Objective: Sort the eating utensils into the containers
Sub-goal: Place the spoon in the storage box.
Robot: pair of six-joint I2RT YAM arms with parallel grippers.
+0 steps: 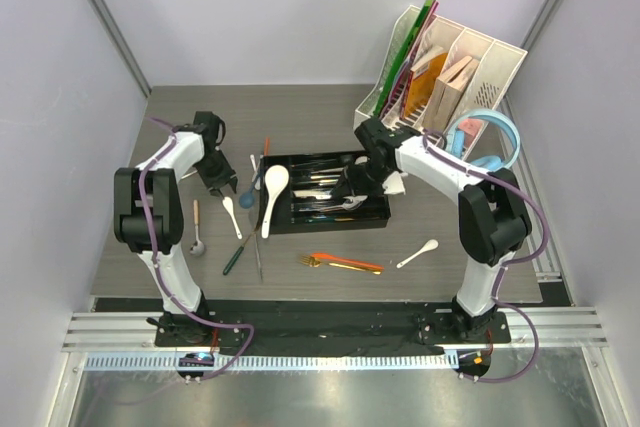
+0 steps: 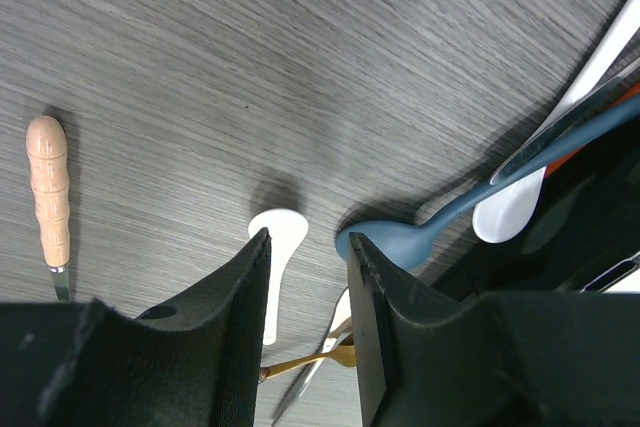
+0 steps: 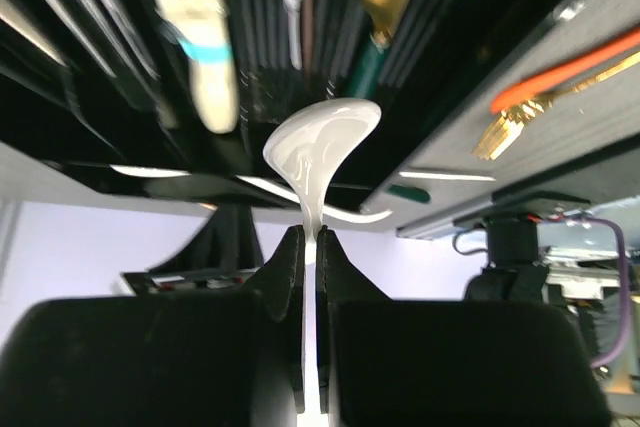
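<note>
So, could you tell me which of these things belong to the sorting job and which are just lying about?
Job: tray; white spoon in the right gripper; blue spoon; large white spoon; wooden-handled spoon; gold fork.
Lying about: file organiser; headphones.

Black divided tray point(image 1: 330, 225), mid-table; large white spoon point(image 1: 272, 197) across its left end; glossy white spoon point(image 3: 320, 142) held by handle above it. Blue spoon point(image 1: 247, 199), small white spoon point(image 1: 232, 213) just left; orange chopsticks point(image 1: 345, 260), gold fork point(image 1: 306, 261) toward front edge.
</note>
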